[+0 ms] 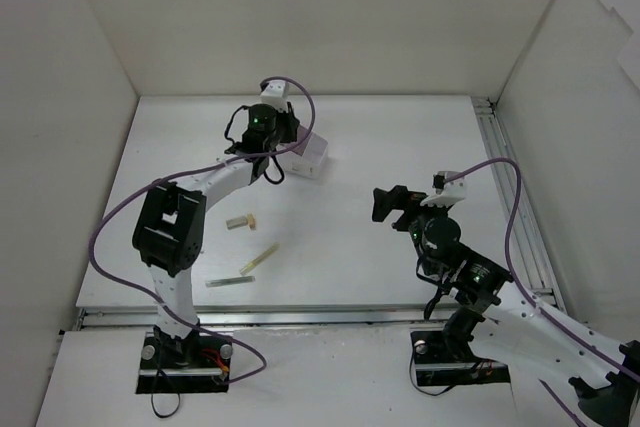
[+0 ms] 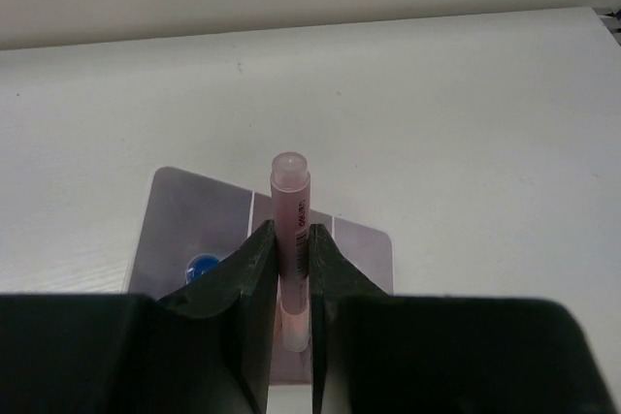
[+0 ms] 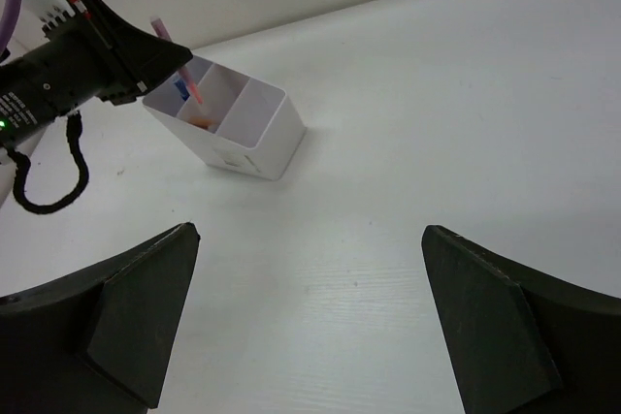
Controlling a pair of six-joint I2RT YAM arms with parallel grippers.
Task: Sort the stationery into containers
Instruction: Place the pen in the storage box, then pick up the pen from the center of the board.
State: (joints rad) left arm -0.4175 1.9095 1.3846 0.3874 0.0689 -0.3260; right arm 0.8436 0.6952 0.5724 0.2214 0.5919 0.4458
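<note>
One pink pen sits pinched in our left gripper over the box, lined up, we judge, to drop into a compartment; our right gripper hangs wide open, empty, well apart.

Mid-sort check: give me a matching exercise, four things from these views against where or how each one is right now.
Things
1. pink pen
2. tan block
3. blue item
4. right gripper

Places or states
A. open, holding nothing
B. inside the box
C. clamped in the left gripper
D. lying on the table

Pairs: 1-C, 2-D, 3-B, 4-A
</note>
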